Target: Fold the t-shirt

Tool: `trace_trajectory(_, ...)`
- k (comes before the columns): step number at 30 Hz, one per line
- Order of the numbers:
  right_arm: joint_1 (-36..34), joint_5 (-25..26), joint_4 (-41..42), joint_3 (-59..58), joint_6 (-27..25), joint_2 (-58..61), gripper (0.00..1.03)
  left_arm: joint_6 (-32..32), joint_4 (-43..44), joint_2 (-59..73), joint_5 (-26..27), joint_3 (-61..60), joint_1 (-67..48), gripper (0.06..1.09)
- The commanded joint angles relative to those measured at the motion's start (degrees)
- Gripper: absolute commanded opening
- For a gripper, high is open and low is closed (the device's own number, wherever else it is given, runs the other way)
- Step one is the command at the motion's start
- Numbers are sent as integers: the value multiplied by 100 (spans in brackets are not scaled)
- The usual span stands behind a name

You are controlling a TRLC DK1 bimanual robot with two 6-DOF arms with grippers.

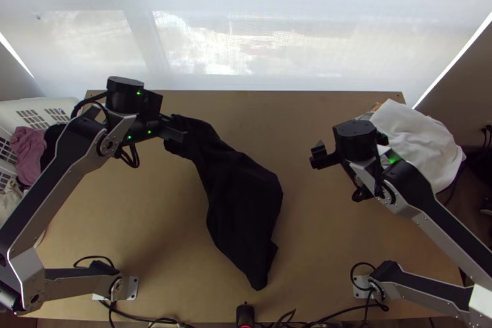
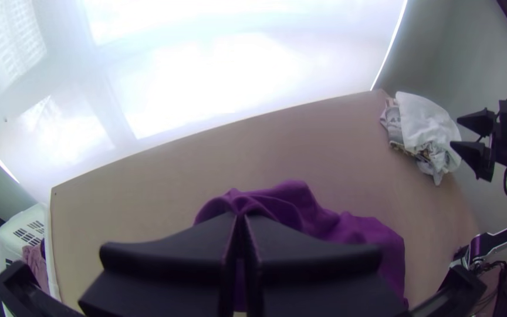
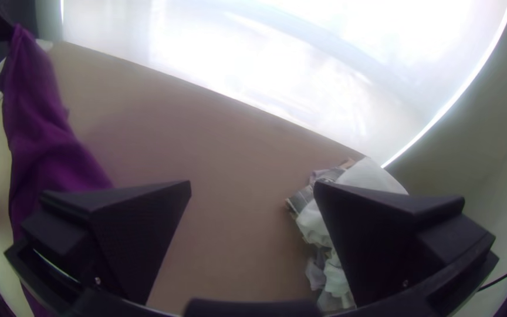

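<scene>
One t-shirt [image 1: 243, 199] trails bunched from near the table's [image 1: 147, 223] far left corner towards its near edge, grasped by the left gripper [image 2: 240, 216]. The right gripper [image 3: 253, 184] is released. Spreading seems in hand; next needs probably a second grasp.

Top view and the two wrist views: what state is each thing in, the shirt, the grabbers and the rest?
T-shirt: bunched, not folded, one end raised.
Left gripper: shut on the t-shirt.
Right gripper: open, holding nothing.
White cloth: rumpled, heaped.
Laundry basket: upright, in use.
Pink cloth: crumpled inside the basket.
</scene>
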Motion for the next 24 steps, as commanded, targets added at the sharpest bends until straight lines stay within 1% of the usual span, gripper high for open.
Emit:
trace_trajectory(1, 620, 187, 47, 642, 110, 1050, 98, 18, 45, 50, -135, 581, 205, 9)
trace_trajectory(4, 734, 425, 47, 1020, 145, 1507, 98, 18, 45, 138, -188, 827, 223, 9)
trace_trajectory(7, 814, 398, 47, 1327, 154, 1753, 98, 18, 45, 217, -267, 1056, 223, 9)
trace_trajectory(8, 866, 152, 187, 1327, 171, 1718, 98, 27, 45, 235, -276, 1108, 223, 9)
trace_trajectory(9, 875, -287, 504, 1266, 136, 1639, 98, 27, 28, 261, -284, 1179, 223, 9)
trace_trajectory(10, 875, -613, 776, 1239, 119, 1586, 98, 27, 19, 287, -284, 1223, 231, 9)
trace_trajectory(11, 893, -753, 943, 1274, 101, 1595, 98, 27, 1, 296, -284, 1258, 223, 9)
trace_trajectory(17, 1367, -762, 1049, 1714, 48, 2122, 98, 18, -87, 323, -284, 1372, 223, 9)
trace_trajectory(24, 1903, -850, 1066, 1415, 83, 2782, 98, 27, -227, 375, -284, 1513, 214, 9)
